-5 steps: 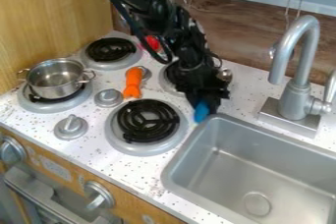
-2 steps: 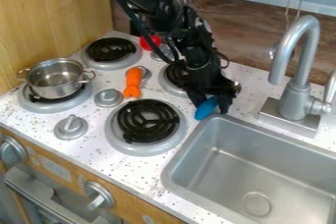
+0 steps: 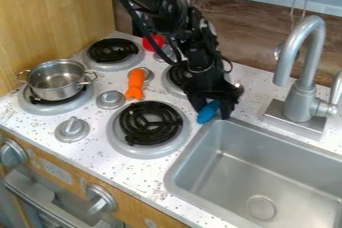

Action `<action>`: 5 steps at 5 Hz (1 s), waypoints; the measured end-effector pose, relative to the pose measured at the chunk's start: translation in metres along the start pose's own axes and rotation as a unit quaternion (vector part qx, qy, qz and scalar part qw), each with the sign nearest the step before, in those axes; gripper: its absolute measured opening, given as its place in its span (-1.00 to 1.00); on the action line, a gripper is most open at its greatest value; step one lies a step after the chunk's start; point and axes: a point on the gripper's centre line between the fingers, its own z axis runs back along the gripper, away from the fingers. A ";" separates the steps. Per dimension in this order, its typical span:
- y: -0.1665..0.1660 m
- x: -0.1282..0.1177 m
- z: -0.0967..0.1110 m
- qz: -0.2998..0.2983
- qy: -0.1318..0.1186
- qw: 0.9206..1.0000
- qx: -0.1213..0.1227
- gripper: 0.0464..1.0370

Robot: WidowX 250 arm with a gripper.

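Camera view — the gripper (image 3: 213,112) hangs at the back-left corner of the sink (image 3: 200,158), the slanted blue toy (image 3: 208,112) against it, perhaps propped there — whether clamped or loose, I cannot tell.

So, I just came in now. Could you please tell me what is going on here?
The black gripper of the robot arm is low over the speckled white counter, at a rounded blue object beside the corner of the grey metal sink. I cannot tell if it grips the object firmly. A shiny metal pot with two handles sits on a stove burner, and a slim orange object lies among the burners.
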 end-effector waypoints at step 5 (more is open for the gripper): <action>-0.013 0.004 0.124 -0.039 -0.093 0.994 0.039 0.90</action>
